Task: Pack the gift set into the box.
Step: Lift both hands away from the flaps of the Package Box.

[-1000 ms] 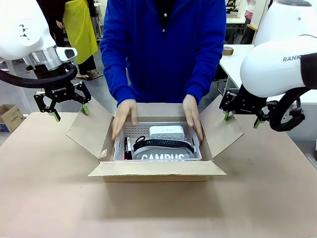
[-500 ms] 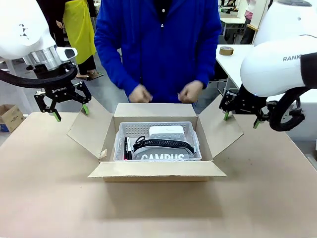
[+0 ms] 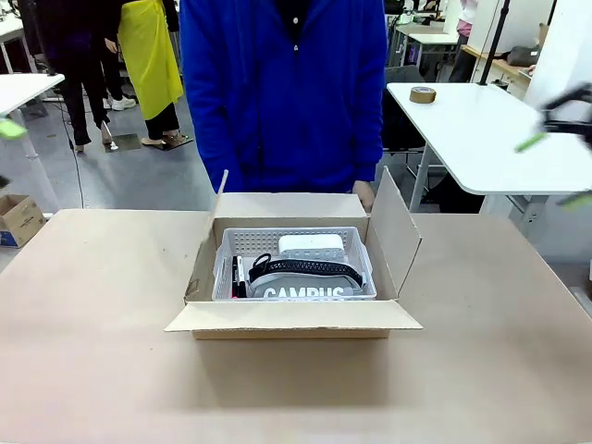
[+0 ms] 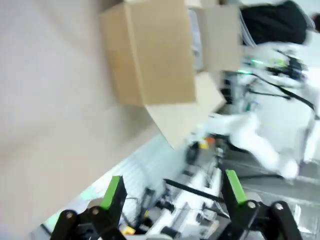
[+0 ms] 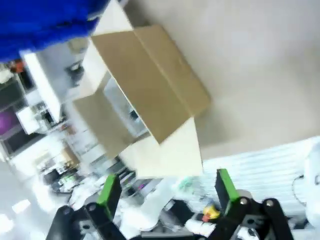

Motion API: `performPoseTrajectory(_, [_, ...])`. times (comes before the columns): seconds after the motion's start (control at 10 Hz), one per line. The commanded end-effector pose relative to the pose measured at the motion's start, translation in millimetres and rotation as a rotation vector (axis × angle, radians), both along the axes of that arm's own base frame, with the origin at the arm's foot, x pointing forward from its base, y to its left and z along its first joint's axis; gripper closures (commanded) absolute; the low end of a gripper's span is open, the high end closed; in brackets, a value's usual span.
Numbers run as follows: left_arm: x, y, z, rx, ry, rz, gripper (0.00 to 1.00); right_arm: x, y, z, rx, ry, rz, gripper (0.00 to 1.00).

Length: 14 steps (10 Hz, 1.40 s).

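The box (image 3: 294, 319) stands open at the table's middle, its left and right flaps tilted up. Inside sits the gift set (image 3: 294, 266), a pale perforated basket holding dark and white items and a grey one lettered "CAMPUS". A person in blue stands right behind the box, one hand (image 3: 363, 194) at its far right corner. My right gripper (image 3: 554, 168) is a blur at the right edge, far from the box. A green pad (image 3: 11, 128) of my left gripper smears at the left edge. In the wrist views, the left gripper (image 4: 173, 190) and right gripper (image 5: 167, 186) are both open and hold nothing, with the box (image 4: 150, 55) (image 5: 150, 85) far off.
The brown table (image 3: 92, 351) spreads bare around the box. A small brown carton (image 3: 18, 217) sits on the floor at the left. A white table (image 3: 481, 129) with a tape roll (image 3: 424, 94) stands at the back right.
The person's hands left the basket and drew back. Both arms swung fast out to the picture's edges. The box's left and right flaps rose from lying outwards to nearly upright.
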<state>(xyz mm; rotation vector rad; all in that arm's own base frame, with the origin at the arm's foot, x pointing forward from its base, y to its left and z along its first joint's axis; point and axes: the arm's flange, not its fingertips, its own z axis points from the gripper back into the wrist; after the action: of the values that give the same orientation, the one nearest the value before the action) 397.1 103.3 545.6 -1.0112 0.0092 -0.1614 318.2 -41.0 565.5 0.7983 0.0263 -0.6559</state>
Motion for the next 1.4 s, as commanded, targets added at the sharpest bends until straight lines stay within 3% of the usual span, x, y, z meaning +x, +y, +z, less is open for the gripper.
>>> performPoseTrajectory(0.0, [32.1,40.3,-68.1,-0.791,0.278,0.107,0.00,-13.9,-73.5,-80.4,0.584,0.076,-0.295,0.00])
performPoseTrajectory(0.1, [40.0,49.9,-86.0,-0.872,0.405,0.260,0.00,0.0,0.0,0.0,0.000,0.000,0.000,0.00])
performPoseTrajectory(0.2, [-2.6,35.5,-35.3,-0.163,0.039,0.017,0.00,0.0,0.0,0.0,0.000,0.000,0.000,0.00])
performPoseTrajectory(1.3, [-2.6,35.5,-35.3,-0.163,0.039,0.017,0.00,0.0,0.0,0.0,0.000,0.000,0.000,0.00])
